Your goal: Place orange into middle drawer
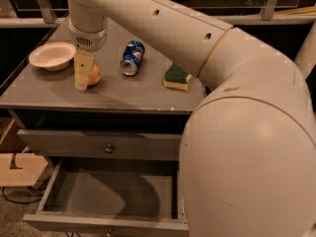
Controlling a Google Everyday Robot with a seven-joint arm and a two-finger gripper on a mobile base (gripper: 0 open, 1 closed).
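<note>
My claw is held near the orange on the tabletop.
Whether it grips, I cannot tell; below the orange, the middle drawer sits open.

I see my smooth cream plastic gripper beside the matt orange on the matt grey wooden tabletop.
</note>
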